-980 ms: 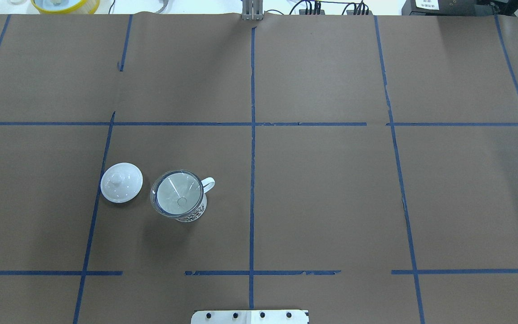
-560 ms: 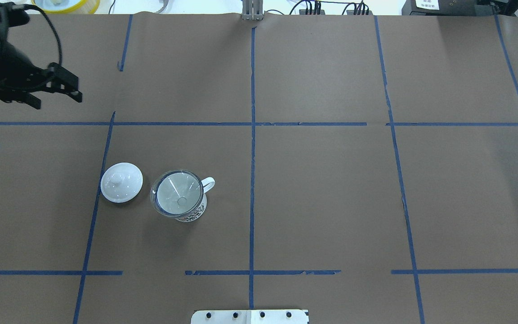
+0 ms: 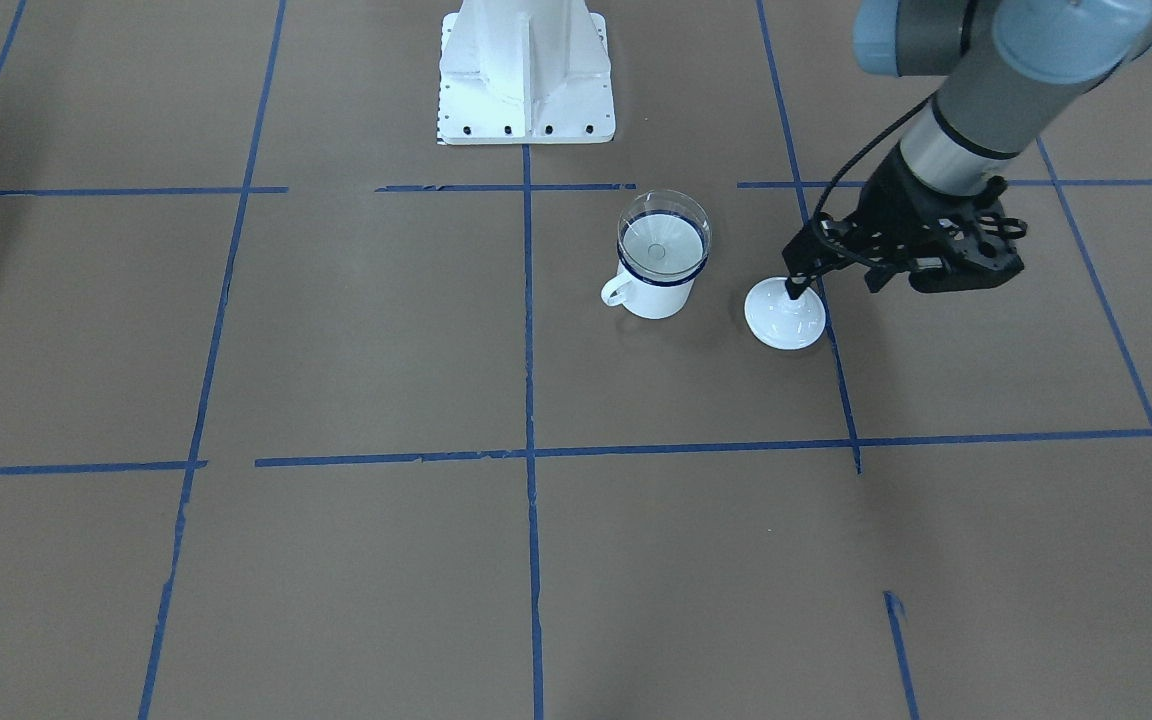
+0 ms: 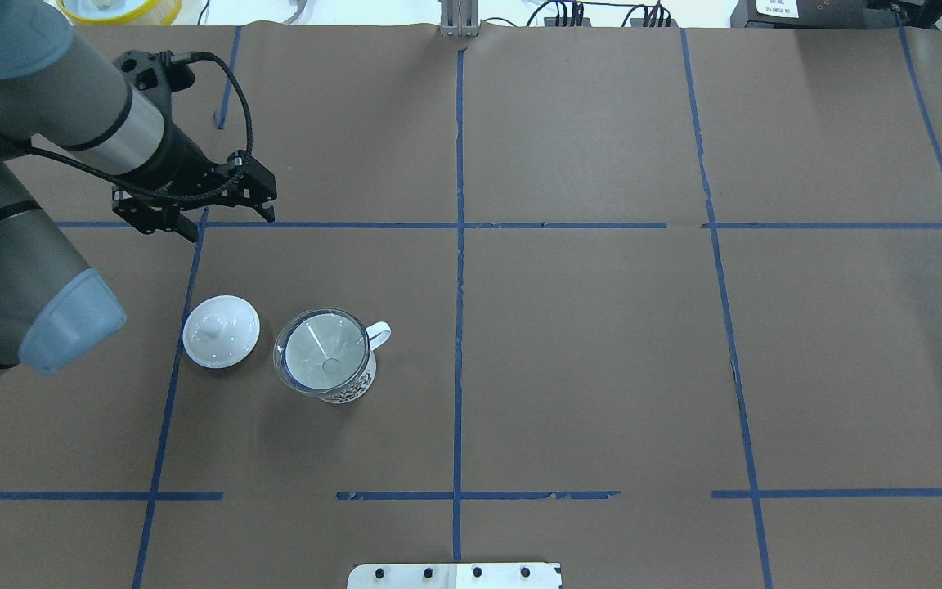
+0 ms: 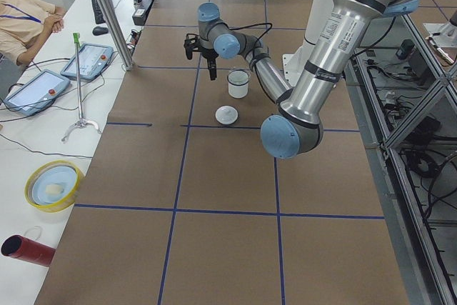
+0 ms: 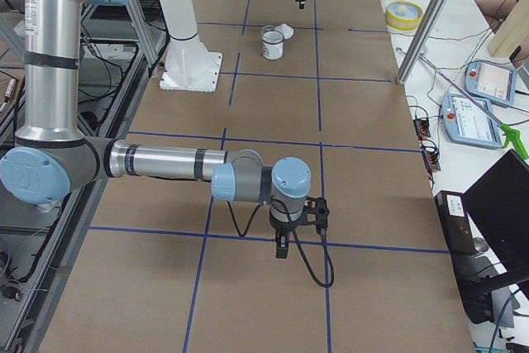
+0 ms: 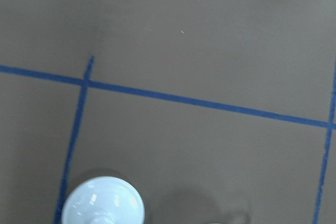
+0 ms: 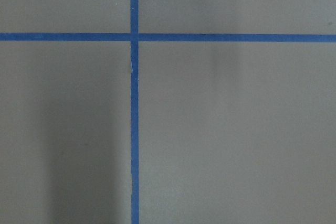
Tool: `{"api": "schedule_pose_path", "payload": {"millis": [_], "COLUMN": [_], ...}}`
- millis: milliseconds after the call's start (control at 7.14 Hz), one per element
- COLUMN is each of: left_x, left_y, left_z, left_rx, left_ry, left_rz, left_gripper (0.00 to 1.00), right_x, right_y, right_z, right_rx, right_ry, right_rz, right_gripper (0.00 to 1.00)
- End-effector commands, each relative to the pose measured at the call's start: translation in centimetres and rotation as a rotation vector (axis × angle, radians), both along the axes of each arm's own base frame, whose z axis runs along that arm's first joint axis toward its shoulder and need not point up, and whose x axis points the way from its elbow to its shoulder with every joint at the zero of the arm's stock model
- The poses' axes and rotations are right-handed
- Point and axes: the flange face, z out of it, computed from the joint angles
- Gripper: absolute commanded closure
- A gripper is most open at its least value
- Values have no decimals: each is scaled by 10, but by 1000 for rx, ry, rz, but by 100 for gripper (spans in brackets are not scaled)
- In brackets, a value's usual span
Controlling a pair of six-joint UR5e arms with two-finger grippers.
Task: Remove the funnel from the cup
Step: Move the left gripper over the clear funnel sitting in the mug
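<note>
The white cup (image 4: pixel 350 388) with a dark blue rim stands left of the table's centre line, handle to the right. The clear funnel (image 4: pixel 322 352) sits in its mouth, spout down. Both also show in the front view: the cup (image 3: pixel 652 292) and the funnel (image 3: pixel 663 236). My left gripper (image 4: pixel 230 227) is open and empty, hovering above the table beyond the cup and to its left, apart from it. It shows in the front view (image 3: pixel 834 287) too. My right gripper (image 6: pixel 281 247) shows only in the right side view, far from the cup. It is open.
A white domed lid with a knob (image 4: pixel 221 331) lies just left of the cup, below my left gripper's near finger in the front view (image 3: pixel 785 318), and in the left wrist view (image 7: pixel 103 204). The robot's base plate (image 4: pixel 455 575) sits at the near edge.
My left arm has come in from the left edge. Its gripper has moved right and nearer, toward the lid and cup. The cup, funnel and lid have not moved.
</note>
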Motion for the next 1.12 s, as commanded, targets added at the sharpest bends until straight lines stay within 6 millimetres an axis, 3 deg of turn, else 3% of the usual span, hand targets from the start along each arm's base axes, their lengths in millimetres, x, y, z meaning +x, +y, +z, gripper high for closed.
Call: {"api": "schedule_pose_path", "payload": {"millis": [0,140,280,560,980], "left_x": [53,72,86,133,162], "left_y": [27,37,29,51,58], "left_z": [-29,-33,-41,-34,-38], "left_rx": [-7,-23,-39,8,3], "left_ry": [-96,-96,-103,-166,-182], "left_rz": [36,53,38,61,93], "left_gripper": [1,1,1,7,19], "right_x": [0,0,0,0,0], "right_y": [0,0,0,0,0], "right_z": [0,0,0,0,0], "right_rx": [0,0,-1,0,0], "right_ry": [0,0,0,0,0], "right_rz": [0,0,0,0,0], "right_gripper": [0,0,0,0,0]}}
